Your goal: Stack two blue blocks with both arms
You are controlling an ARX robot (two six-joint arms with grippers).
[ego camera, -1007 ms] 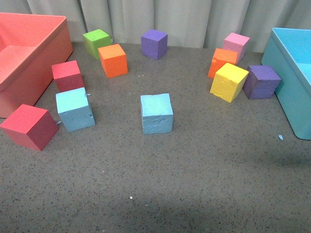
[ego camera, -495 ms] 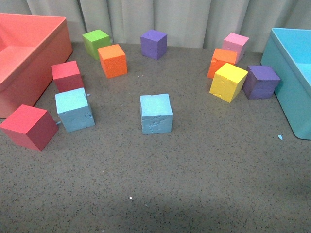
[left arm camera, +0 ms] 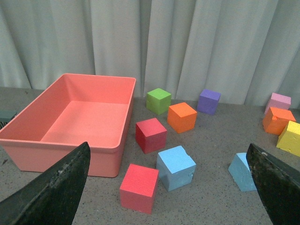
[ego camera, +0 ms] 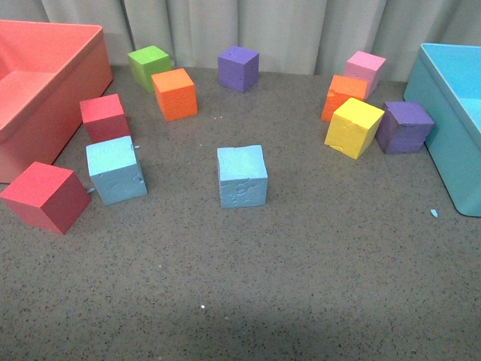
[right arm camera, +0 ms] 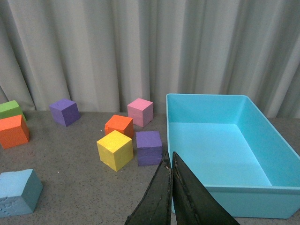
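We see a scuffed central blue block [ego camera: 242, 176], the other blue block [ego camera: 115, 170] at its nine o'clock; left hand [left arm camera: 167, 145] apart, right hand [right arm camera: 169, 157] together.

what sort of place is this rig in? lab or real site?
Probably a staged lab tabletop, not a real workplace: a plain grey curtain backdrop, a speckled grey table, and only loose coloured foam cubes, including two blue blocks, between a salmon bin and a turquoise bin.

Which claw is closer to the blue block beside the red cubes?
Left. The open left claw has that blue block just ahead; the shut right claw faces the turquoise bin, its camera not showing that block.
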